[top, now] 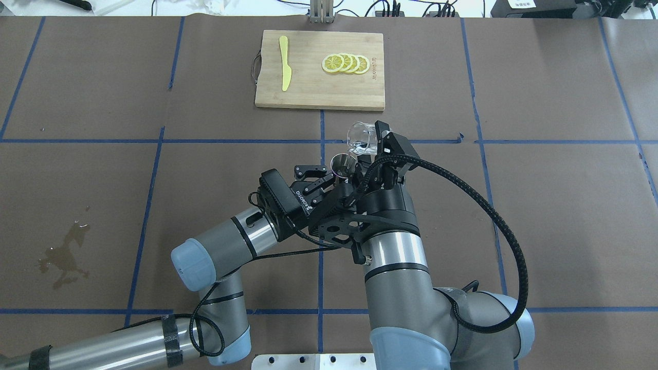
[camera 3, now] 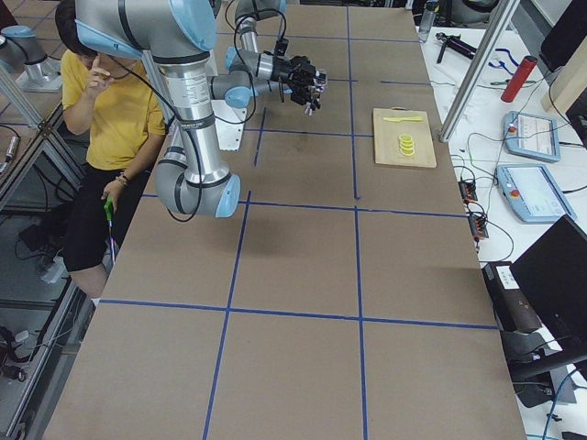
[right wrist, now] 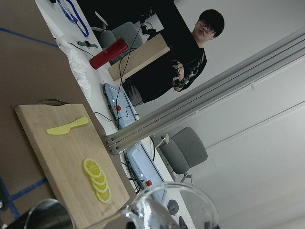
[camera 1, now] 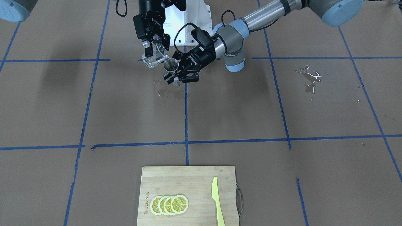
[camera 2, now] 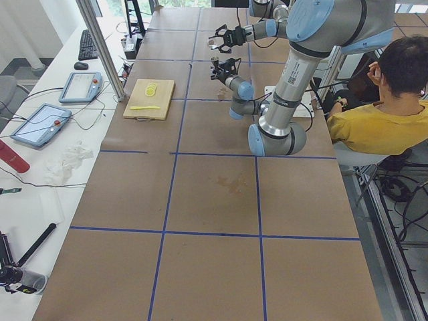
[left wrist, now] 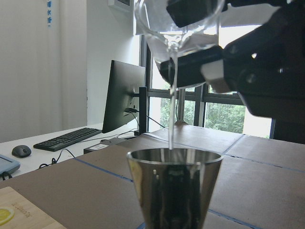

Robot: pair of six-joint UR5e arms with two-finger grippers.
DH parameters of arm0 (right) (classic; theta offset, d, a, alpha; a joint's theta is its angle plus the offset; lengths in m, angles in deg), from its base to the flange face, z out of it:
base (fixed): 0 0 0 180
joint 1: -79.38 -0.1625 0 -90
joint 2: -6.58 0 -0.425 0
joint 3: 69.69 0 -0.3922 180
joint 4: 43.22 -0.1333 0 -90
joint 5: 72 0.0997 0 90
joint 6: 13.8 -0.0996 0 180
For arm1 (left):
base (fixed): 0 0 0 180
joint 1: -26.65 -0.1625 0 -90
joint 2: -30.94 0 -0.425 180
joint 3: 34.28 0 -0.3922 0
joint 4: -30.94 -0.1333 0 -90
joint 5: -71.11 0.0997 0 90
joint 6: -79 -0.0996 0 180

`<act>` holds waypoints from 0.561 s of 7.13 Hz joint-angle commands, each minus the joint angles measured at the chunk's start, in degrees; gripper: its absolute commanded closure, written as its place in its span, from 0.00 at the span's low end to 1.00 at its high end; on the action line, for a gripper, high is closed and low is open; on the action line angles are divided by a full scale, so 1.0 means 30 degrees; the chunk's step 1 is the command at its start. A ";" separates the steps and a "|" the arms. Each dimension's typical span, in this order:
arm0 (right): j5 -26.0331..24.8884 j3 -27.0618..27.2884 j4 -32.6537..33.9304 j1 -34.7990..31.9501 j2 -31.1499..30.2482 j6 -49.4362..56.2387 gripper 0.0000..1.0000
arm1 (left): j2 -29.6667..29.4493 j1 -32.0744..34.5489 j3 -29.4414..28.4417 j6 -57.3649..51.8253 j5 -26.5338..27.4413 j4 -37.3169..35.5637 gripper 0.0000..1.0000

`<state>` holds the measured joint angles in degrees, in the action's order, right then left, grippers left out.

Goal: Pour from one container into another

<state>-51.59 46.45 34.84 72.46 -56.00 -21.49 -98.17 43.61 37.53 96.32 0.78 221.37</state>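
Observation:
My right gripper [camera 1: 154, 47] is shut on the clear glass cup [camera 1: 153, 57], which is held tilted with its lip toward the steel jigger [camera 1: 171, 65]. My left gripper [camera 1: 173, 76] is shut on the jigger's narrow waist and holds it upright above the table. From overhead the glass cup [top: 361, 137] sits just beyond and above the jigger [top: 343, 164]. In the left wrist view a thin stream of water [left wrist: 171, 100] falls from the glass cup [left wrist: 178, 21] into the jigger [left wrist: 174, 183]. The glass rim [right wrist: 177, 205] and jigger edge [right wrist: 47, 215] show at the bottom of the right wrist view.
A wooden cutting board [camera 1: 191, 175] at the far side carries lemon slices [camera 1: 169, 204] and a yellow knife [camera 1: 217, 201]. A water spill [camera 1: 309, 78] lies on the brown paper toward my left, and small drops [camera 1: 166, 91] lie under the jigger. A seated person [camera 2: 381, 114] is behind my base.

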 commanded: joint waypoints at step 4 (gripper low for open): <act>0.0520 0.0222 -0.4230 -0.0037 -0.0261 -0.4986 1.00 | 0.0000 0.0029 0.0118 0.0000 0.0469 0.0155 1.00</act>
<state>-50.80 46.99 29.12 72.57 -56.17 -33.11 -98.17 43.63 37.77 96.32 1.44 221.58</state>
